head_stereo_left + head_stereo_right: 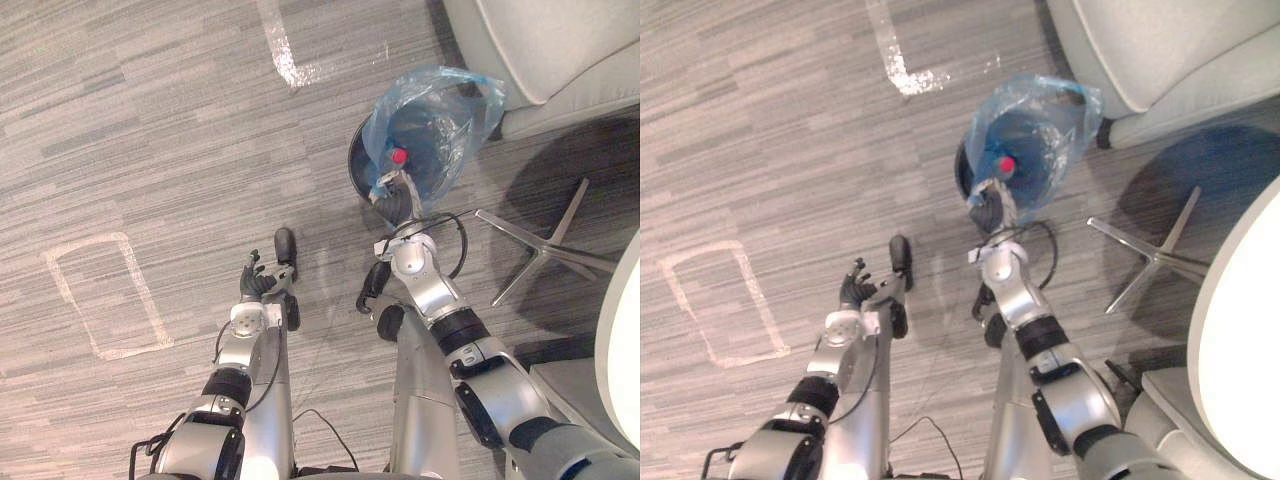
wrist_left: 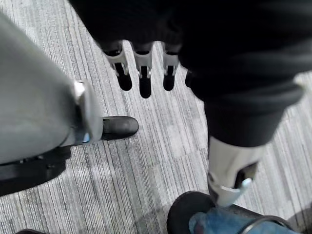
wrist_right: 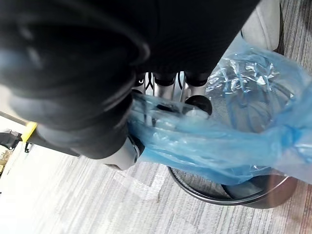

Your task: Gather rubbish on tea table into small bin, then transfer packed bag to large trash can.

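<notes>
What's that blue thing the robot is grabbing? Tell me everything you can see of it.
The blue plastic bag is thin, see-through, crinkled film. It lines a dark round bin that stands on the grey carpet. Its open top billows loosely above the rim. Through the film shows something with a red cap. The robot's right hand has its fingers curled round a bunched edge of the bag on the near side, where the film stretches over the rim.

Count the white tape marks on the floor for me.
2. A rectangular outline lies on the robot's left; a corner mark lies farther ahead, left of the bin whose blue bag the right hand grips. Others may lie outside the views.
</notes>
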